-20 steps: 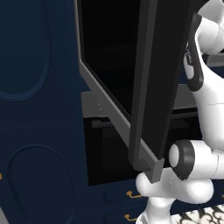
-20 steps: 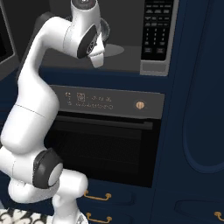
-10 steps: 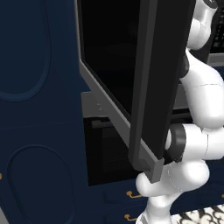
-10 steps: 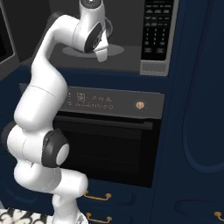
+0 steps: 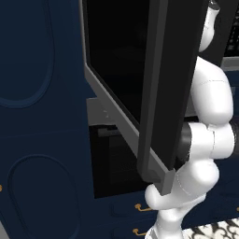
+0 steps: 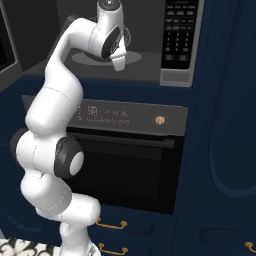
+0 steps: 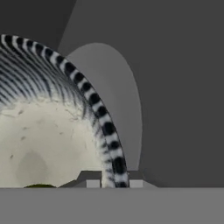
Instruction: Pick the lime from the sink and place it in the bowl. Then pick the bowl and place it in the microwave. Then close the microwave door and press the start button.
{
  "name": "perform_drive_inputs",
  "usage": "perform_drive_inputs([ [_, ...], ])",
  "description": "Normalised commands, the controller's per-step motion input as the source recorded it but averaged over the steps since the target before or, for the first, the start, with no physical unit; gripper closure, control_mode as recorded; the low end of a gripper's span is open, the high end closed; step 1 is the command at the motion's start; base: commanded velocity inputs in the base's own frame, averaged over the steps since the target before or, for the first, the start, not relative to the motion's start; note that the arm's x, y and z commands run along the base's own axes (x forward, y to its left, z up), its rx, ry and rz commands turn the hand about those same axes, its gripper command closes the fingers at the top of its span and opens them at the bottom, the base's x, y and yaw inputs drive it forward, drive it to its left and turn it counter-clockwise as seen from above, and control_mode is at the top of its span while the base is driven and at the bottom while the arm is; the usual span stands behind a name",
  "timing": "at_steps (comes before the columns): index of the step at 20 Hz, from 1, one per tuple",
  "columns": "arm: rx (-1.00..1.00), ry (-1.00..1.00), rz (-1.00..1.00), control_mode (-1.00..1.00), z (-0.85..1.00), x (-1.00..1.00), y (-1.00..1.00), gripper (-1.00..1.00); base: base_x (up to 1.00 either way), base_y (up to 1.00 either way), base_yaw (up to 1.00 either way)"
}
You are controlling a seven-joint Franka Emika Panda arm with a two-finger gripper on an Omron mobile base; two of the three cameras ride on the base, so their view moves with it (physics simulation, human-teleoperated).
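gripper [image 7: 111, 183] clamped on the bowl [image 7: 109, 131] rim — inside the microwave [image 6: 150, 60], door [image 5: 163, 93] open

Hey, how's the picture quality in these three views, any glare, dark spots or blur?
Left base view: the microwave door is a near-black slab with no glare. Right base view: evenly lit, the microwave cavity grey, keypad small and soft. Hand view: very close and soft-edged on the bowl rim, with a sliver of lime at the bottom.
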Motion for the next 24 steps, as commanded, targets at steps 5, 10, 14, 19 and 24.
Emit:
perform_drive_inputs([
  [5, 0.00, 0.02, 0.00, -1.00, -0.12, 0.08, 0.01, -1.00, 0.00, 0.00, 0.00],
  [10, 0.00, -0.13, 0.00, -1.00, 0.00, -0.40, 0.09, -1.00, 0.00, 0.00, 0.00],
  [14, 0.00, -0.23, 0.03, -1.00, 0.00, -0.54, 0.01, -1.00, 0.00, 0.00, 0.00],
  [19, 0.00, -0.32, 0.05, -1.00, 0.00, -0.87, 0.00, -1.00, 0.00, 0.00, 0.00],
  [24, -0.01, -0.20, 0.06, -1.00, -0.05, -0.96, 0.08, -1.00, 0.00, 0.00, 0.00],
])
